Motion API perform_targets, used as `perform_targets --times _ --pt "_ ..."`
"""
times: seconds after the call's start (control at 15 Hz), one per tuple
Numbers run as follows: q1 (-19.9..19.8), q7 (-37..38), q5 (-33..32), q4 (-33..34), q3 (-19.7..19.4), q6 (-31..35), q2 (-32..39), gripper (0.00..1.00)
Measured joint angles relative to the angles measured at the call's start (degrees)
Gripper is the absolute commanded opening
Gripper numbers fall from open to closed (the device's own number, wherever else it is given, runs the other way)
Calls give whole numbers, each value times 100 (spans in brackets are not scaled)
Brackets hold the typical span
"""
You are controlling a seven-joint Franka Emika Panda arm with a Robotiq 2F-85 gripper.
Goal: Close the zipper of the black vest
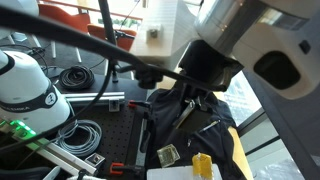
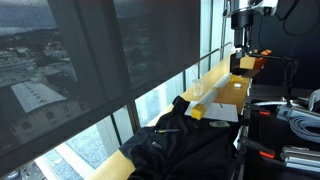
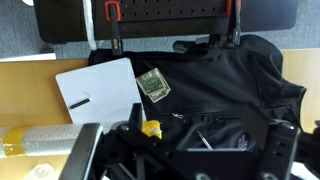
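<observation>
Hidden: the zipper line stands out from the cloth of the black vest (image 3: 230,95) in the wrist view, but I cannot tell how far it is closed.
Cut off: the wrist view shows only the lower part of the gripper (image 3: 190,155). A yellowish tube-like object (image 3: 35,140) runs out at the left edge of that view.
Hard to make out: in an exterior view the gripper (image 1: 190,100) is dark against the dark vest (image 1: 205,135), so its outline is lost. A big white arm link (image 1: 265,45) fills the upper right corner.
Vest: crumpled on the wooden ledge (image 2: 232,92) by the window, seen in an exterior view (image 2: 185,145). Its upper edge reaches the black perforated board (image 3: 165,15) under a red clamp (image 3: 236,8).
Beside the vest: a white sheet (image 3: 98,92) touches its left edge. A folded dollar bill (image 3: 153,85) lies at the seam of the two. A small yellow piece (image 3: 150,128) sits just below them.
Open room: the vest's middle and right part carry nothing but a thin pen. Cable coils (image 1: 80,135) and a white dome (image 1: 25,85) stand well apart on the board.
Arm: it reaches over the vest from above, gripper pointing down and clear of the cloth.
Fingers: spread wide, holding nothing.
</observation>
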Motion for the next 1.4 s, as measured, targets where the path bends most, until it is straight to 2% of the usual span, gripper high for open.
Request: perform_targets --times 0.33,0.6,1.0,1.4 --pt "187 412 -20 383 503 876 1014 100" --pt "345 512 -64 632 763 1751 1853 100" --pt "372 512 -75 941 816 2759 3056 100" --pt "366 517 -211 1425 816 3279 4049 100"
